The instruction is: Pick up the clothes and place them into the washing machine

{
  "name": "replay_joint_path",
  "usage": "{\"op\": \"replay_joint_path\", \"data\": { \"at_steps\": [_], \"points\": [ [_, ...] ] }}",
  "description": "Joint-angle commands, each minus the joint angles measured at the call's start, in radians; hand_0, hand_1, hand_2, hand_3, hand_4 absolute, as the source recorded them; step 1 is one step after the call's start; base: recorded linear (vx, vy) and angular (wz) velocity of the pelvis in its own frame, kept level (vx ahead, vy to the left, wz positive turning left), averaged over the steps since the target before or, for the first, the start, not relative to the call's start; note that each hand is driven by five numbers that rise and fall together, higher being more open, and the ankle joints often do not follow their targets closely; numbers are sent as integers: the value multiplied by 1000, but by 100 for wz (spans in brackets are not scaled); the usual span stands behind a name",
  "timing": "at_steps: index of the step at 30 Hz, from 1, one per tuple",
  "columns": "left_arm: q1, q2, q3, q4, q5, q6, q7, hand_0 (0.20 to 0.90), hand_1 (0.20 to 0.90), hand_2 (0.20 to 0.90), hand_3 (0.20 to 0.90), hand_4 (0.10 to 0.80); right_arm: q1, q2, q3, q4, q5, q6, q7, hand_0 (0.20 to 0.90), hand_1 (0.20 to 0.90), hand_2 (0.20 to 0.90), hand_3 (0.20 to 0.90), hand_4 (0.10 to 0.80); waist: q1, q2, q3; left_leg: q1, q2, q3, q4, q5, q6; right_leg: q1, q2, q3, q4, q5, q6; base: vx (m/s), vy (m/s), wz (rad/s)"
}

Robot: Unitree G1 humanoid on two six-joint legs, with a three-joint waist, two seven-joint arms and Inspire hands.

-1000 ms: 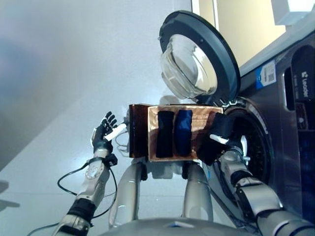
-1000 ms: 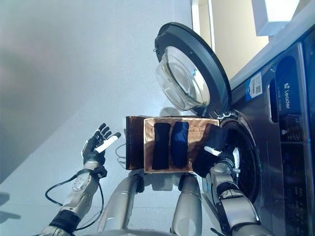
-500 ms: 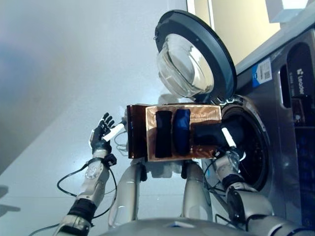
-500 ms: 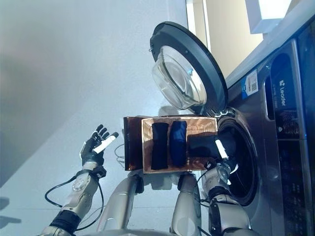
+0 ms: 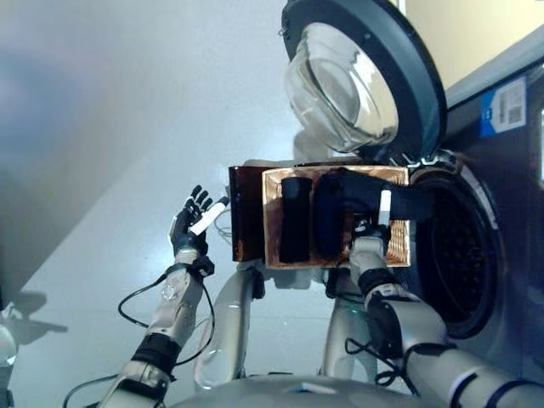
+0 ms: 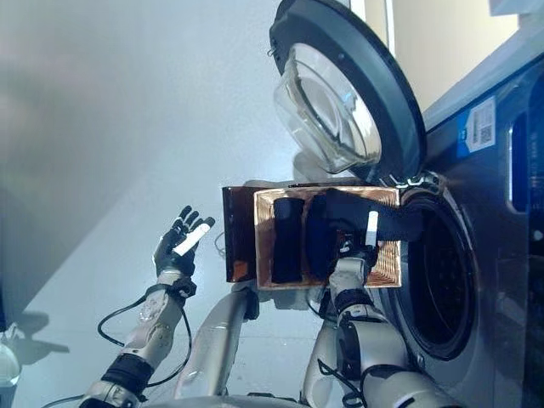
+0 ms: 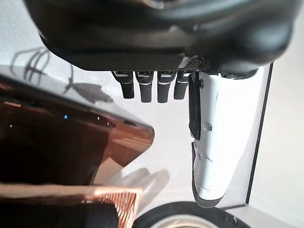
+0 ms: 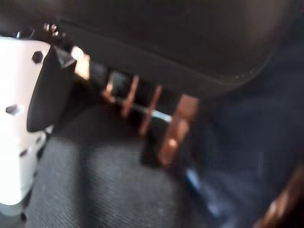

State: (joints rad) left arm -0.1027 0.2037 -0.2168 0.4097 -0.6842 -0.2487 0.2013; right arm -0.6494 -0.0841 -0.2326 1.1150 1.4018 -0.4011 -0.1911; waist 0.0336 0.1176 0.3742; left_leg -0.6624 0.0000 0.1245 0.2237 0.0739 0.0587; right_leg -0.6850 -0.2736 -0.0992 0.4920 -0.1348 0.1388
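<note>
The wicker basket (image 5: 399, 242) rests on the dark brown box (image 5: 246, 212) beside the washing machine's open drum (image 5: 463, 255). A black roll (image 5: 295, 219) and a dark blue roll (image 5: 327, 223) lie in it. A black garment (image 5: 399, 197) stretches from the basket toward the drum's rim. My right hand (image 5: 370, 234) is over the basket holding the black garment, thumb straight; in the right wrist view its fingers (image 8: 124, 90) rest against dark cloth (image 8: 104, 185) and wicker. My left hand (image 5: 191, 225) is open and empty, left of the box.
The machine's round door (image 5: 357, 85) stands open above the basket. The machine's dark front (image 6: 501, 170) is on the right. Pale floor (image 5: 102, 170) spreads to the left of the box.
My right hand has come back from the drum's mouth to over the basket. The black garment it still holds is now stretched between basket and drum rim. The camera has shifted.
</note>
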Motion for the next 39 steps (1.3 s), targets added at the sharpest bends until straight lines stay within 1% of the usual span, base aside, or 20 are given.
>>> {"op": "replay_joint_path", "data": {
  "at_steps": [1,7,9,10,11,13,15,16,18,20,24,29,30,31,32,33,34,35,37,39],
  "points": [
    [-2,15,12,-121,-7,-92,5,900,900,900,900,800,4,-8,-32,-45,71,-91,47,200,200,200,200,300,15,13,-34,-65,30,-40,230,-171,-94,-4,-44,23,-164,209,7,-7,25,3],
    [4,17,10,-130,-12,-95,13,900,900,900,900,800,-20,-24,-117,-38,142,-153,37,200,200,200,200,300,17,32,-40,-127,33,-40,338,-218,-83,-78,-40,41,-41,157,-5,-13,32,6],
    [6,18,10,-135,-13,-94,13,900,900,900,900,800,-21,-29,-130,-35,150,-157,36,200,200,200,200,300,18,34,-43,-139,35,-42,356,-227,-83,-90,-38,44,-20,147,-6,47,9,7],
    [10,19,13,-135,-13,-93,16,900,900,900,900,800,-19,-32,-140,-35,156,-165,34,200,200,200,200,300,19,36,-50,-135,39,-52,370,-259,-87,-90,-33,52,-1,115,0,104,2,7],
    [18,20,14,-139,-14,-92,17,900,900,900,900,800,-17,-41,-159,-31,167,-173,27,200,200,200,200,300,16,37,-50,-146,42,-52,396,-269,-87,-106,-31,54,31,105,-3,85,-2,4],
    [21,23,14,-141,-15,-91,19,900,900,900,900,800,-19,-47,-170,-29,174,-179,24,200,200,200,200,300,15,39,-51,-155,45,-50,407,-276,-87,-115,-30,56,43,98,-3,0,0,0],
    [28,26,16,-140,-16,-90,21,900,900,900,900,800,-20,-58,-192,-22,189,-192,17,200,200,200,200,300,14,39,-52,-164,47,-48,417,-282,-86,-127,-27,61,57,90,-5,-51,7,-1],
    [32,28,15,-142,-17,-90,20,900,900,900,900,800,-21,-65,-202,-19,196,-196,12,200,200,200,200,300,11,39,-46,-177,48,-38,419,-259,-81,-140,-30,54,57,111,-13,-103,19,-3],
    [36,32,11,-140,-22,-86,16,900,900,900,900,800,-19,-85,-225,-5,207,-200,5,200,200,200,200,300,9,41,-46,-185,51,-38,428,-263,-81,-153,-28,59,69,104,-14,-15,13,-7],
    [38,37,9,-136,-22,-84,16,900,900,900,900,800,-11,-101,-252,4,222,-214,-3,200,200,200,200,300,8,42,-54,-185,50,-48,438,-289,-84,-157,-21,70,87,78,-8,93,2,-3],
    [45,44,14,-133,-27,-83,14,900,900,900,900,800,18,-136,-305,9,249,-237,-9,200,200,200,200,300,-4,44,-57,-193,50,-43,444,-294,-83,-174,-18,75,102,70,-10,0,0,0],
    [59,58,23,-130,-30,-84,9,900,900,900,900,800,30,-220,-371,15,265,-264,-24,200,200,200,200,300,-12,48,-65,-207,51,-45,460,-300,-83,-193,-16,84,119,64,-10,-20,4,-3],
    [63,60,21,-128,-31,-82,7,900,900,900,900,800,33,-231,-382,13,266,-272,-28,200,200,200,200,300,-16,47,-62,-216,53,-33,455,-276,-78,-203,-21,75,113,86,-17,0,0,0],
    [63,64,20,-128,-30,-82,6,900,900,900,900,800,33,-242,-387,13,267,-278,-33,200,200,200,200,300,-17,48,-69,-209,52,-44,459,-299,-83,-198,-16,85,122,65,-11,-98,2,-2],
    [66,68,18,-123,-28,-80,6,900,900,900,900,800,36,-258,-397,16,267,-285,-41,200,200,200,200,300,-20,47,-64,-218,55,-32,462,-281,-79,-205,-21,78,120,82,-17,97,0,-3],
    [65,71,16,-118,-27,-79,5,900,900,900,900,800,36,-278,-406,24,262,-291,-53,200,200,200,200,300,-19,50,-72,-213,54,-42,465,-304,-83,-202,-16,87,129,61,-11,-91,11,-5],
    [65,73,15,-115,-28,-80,4,900,900,900,900,800,39,-297,-414,30,257,-292,-61,200,200,200,200,300,-23,49,-68,-221,57,-31,463,-283,-79,-209,-21,79,122,80,-17,93,0,-6],
    [62,74,15,-115,-29,-81,5,900,900,900,900,800,36,-308,-417,35,249,-295,-71,200,200,200,200,300,-23,50,-76,-215,55,-40,463,-301,-83,-205,-16,87,126,64,-10,-89,2,-4],
    [63,78,14,-115,-24,-81,2,900,900,900,900,800,47,-332,-428,36,232,-298,-87,200,200,200,200,300,-30,46,-73,-225,58,-30,459,-278,-79,-213,-19,79,118,84,-18,-45,-3,-2],
    [62,84,14,-113,-20,-80,0,900,900,900,900,800,50,-362,-425,47,210,-294,-105,200,200,200,200,300,-31,44,-84,-217,57,-42,459,-301,-83,-208,-12,88,124,63,-11,47,-8,-4]
  ]
}}
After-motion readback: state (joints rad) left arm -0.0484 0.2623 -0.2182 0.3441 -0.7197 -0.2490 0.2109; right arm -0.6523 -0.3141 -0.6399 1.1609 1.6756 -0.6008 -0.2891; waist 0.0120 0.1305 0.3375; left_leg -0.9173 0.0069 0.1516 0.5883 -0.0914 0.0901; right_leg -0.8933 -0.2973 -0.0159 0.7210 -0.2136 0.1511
